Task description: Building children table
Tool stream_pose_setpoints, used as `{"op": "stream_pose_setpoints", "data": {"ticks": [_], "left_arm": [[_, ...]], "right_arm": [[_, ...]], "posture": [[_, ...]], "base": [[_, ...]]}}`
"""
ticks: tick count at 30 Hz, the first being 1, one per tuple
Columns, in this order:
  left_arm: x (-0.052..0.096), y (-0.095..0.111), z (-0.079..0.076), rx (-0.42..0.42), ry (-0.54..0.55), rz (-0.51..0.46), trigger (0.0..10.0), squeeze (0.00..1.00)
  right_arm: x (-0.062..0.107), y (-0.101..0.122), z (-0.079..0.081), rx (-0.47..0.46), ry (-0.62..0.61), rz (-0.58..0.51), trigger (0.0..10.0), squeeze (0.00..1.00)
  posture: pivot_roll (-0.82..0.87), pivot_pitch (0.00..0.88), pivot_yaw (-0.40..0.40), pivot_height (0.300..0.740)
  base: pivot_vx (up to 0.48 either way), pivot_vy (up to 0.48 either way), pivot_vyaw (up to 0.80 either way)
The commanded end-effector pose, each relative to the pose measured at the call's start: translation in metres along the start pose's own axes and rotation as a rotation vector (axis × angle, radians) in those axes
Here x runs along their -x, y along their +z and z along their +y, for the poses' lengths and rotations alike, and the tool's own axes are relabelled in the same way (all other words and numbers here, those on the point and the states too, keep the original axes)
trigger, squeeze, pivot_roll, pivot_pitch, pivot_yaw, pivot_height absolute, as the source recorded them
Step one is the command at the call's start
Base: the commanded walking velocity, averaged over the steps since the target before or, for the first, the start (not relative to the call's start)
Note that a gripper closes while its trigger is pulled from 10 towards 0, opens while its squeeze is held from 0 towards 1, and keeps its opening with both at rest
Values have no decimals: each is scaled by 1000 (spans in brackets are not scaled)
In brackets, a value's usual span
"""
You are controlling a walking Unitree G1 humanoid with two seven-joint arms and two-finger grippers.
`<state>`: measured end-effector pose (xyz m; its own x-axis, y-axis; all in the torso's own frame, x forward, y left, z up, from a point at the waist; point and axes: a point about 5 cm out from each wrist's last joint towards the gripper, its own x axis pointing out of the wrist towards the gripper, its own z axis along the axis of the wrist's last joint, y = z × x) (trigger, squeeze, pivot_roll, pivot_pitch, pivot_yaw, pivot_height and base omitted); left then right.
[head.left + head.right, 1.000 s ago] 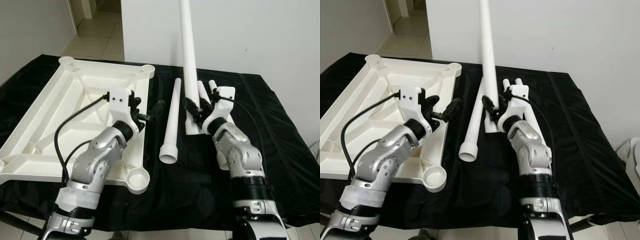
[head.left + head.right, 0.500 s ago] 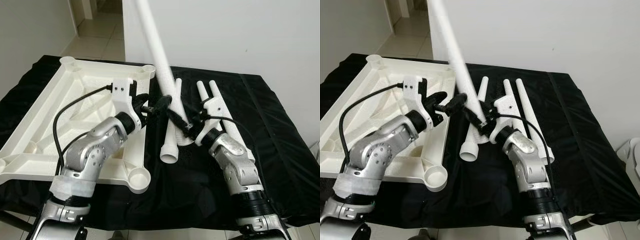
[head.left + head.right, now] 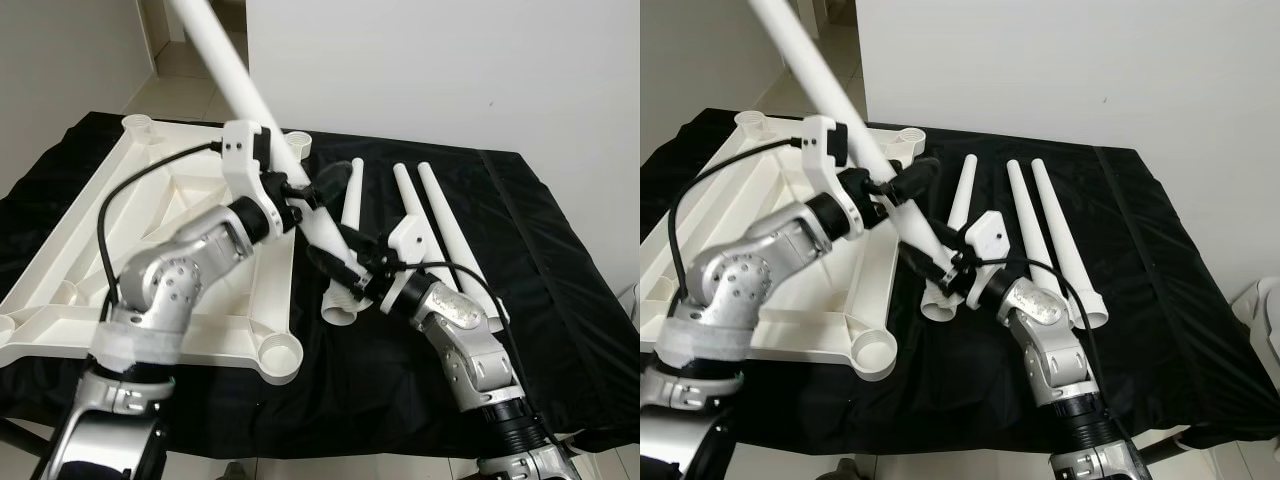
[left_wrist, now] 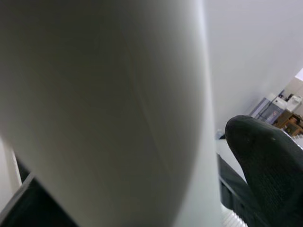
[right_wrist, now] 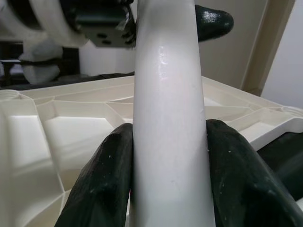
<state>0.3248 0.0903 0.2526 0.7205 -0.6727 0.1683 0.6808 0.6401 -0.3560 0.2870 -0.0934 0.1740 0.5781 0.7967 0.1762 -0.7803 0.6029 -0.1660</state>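
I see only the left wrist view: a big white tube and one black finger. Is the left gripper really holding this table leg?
Observer: Not yet. The left gripper is open around the table leg at mid length.
Operator: Where is the right gripper?
Observer: The right gripper clamps the same leg near its lower end.
Operator: How does the leg stand?
Observer: Tilted, its top leaning to the robot's left over the upturned tabletop.
Operator: Other legs?
Observer: Three loose legs lie on the black cloth.

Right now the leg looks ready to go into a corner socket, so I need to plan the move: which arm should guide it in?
Left, probably. The left gripper is open around the raised leg mid-shaft over the tabletop. The right gripper pinches its lower end, off the tabletop's edge.
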Motion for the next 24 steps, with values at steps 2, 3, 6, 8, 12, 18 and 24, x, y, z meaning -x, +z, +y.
{"op": "stream_pose_setpoints", "data": {"ticks": [2, 3, 6, 8, 12, 18, 24], "left_arm": [[1, 12, -13, -21, -338, 1, 10000, 0], [1, 12, -13, -21, -338, 1, 10000, 0], [0, 13, -12, -25, -337, 0, 10000, 0], [0, 13, -12, -28, -336, -2, 10000, 0], [0, 18, -10, 6, -329, -32, 10000, 0], [0, 24, -9, 66, -336, -78, 0, 0], [0, 25, -11, 71, -352, -79, 0, 0]], "right_arm": [[2, 4, 5, 48, 7, -31, 10000, 0], [2, 4, 5, 48, 7, -31, 10000, 0], [3, 4, 5, 50, 1, -33, 10000, 0], [3, 4, 5, 53, -5, -33, 10000, 0], [8, 1, 2, 66, -39, -25, 10000, 0], [13, -1, 0, 81, -63, -14, 10000, 0], [15, -3, 0, 87, -68, -8, 10000, 0]], "posture": [[78, 0, -17, 740], [78, 0, -17, 740], [77, 0, -16, 740], [77, 0, -16, 740], [71, 0, -12, 740], [68, 0, -15, 740], [68, 0, -17, 740]], "base": [[0, 0, 0], [0, 0, 0], [0, 0, 0], [0, 0, 0], [0, 0, 0], [0, 0, 0], [0, 0, 0]]}}
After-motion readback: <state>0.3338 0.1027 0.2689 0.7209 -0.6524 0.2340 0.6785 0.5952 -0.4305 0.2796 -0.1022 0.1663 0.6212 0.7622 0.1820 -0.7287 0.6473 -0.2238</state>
